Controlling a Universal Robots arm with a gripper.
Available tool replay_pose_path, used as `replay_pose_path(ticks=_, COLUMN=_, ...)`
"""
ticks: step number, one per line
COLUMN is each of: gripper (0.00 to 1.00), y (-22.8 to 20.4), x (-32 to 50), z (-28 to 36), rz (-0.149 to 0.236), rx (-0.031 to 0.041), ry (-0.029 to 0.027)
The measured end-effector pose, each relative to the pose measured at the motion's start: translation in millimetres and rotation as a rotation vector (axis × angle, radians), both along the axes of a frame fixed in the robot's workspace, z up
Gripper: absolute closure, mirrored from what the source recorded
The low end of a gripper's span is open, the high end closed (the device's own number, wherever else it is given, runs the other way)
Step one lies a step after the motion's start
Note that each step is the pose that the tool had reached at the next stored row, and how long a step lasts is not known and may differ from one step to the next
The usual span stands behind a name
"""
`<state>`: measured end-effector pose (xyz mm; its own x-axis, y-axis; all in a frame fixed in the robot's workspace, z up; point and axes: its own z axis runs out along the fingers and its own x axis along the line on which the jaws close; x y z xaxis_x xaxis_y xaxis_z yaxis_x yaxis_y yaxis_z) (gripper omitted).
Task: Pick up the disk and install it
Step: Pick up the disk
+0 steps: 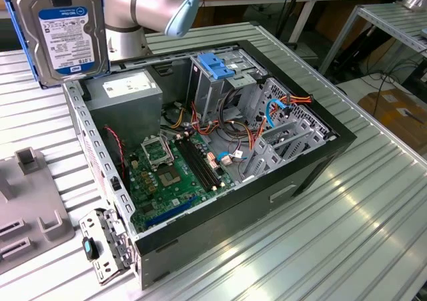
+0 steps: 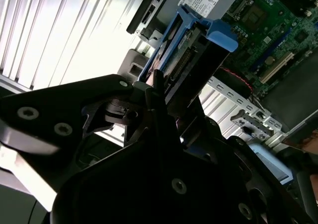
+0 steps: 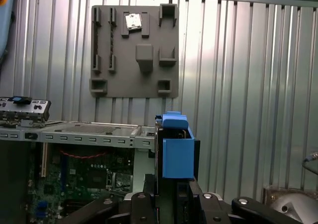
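On the exterior view's left, a grey holder plate (image 1: 30,207) with raised blocks lies on the ribbed metal desk (image 1: 347,247). Beyond it, the disk (image 1: 63,34) hangs in the air, upright, with its labelled face towards the camera and its blue carrier rail along the edges. It sits above the far left corner of the open computer case (image 1: 267,194) and touches neither the case nor the desk.

The claw (image 3: 171,189) is clamped on the disk: in both wrist views its 2 black fingers (image 2: 149,92) press against opposite faces of the drive, and the blue carrier end sticks out past them. Just right of the disk in the exterior view, the silver arm (image 1: 143,4) bends over the back of the case.

Inside the case, the grey power supply (image 1: 127,94) sits at the left, just below the disk. The green motherboard (image 1: 167,174) lies in front of it on the case floor. Further right stands the metal drive cage (image 1: 213,91), with a small blue latch (image 1: 217,64) on top. To the right of the cage, bundles of red, orange and blue cables (image 1: 280,104) run across perforated metal brackets.
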<state>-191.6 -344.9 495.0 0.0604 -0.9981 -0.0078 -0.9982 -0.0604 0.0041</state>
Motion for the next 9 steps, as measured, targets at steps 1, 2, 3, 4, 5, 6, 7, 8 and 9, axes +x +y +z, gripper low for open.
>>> replay_pose_path(ticks=1, gripper=0.65, y=0.0, x=5.1, z=0.0, rz=0.000, rx=0.0000, ry=0.0001)
replay_pose_path(ticks=2, gripper=0.65, y=0.0, x=9.2, z=0.0, rz=0.000, rx=0.0000, ry=0.0000)
replay_pose_path(ticks=3, gripper=0.65, y=0.1, x=12.0, z=0.1, rz=0.000, rx=-0.0001, ry=0.0001)
replay_pose_path(ticks=4, gripper=0.65, y=0.1, x=17.9, z=0.0, rz=0.000, rx=0.0000, ry=0.0001)
replay_pose_path(ticks=5, gripper=0.65, y=0.1, x=23.8, z=0.0, rz=0.000, rx=-0.0001, ry=0.0001)
replay_pose_path(ticks=6, gripper=0.65, y=0.2, x=27.7, z=0.0, rz=0.000, rx=0.0000, ry=0.0001)
replay_pose_path(ticks=7, gripper=0.65, y=0.2, x=31.1, z=0.0, rz=0.000, rx=0.0000, ry=0.0000)
replay_pose_path(ticks=8, gripper=0.65, y=0.2, x=36.9, z=0.0, rz=0.000, rx=0.0000, ry=0.0000)
replay_pose_path(ticks=9, gripper=0.65, y=0.2, x=41.5, z=0.0, rz=0.000, rx=0.0000, ry=0.0001)
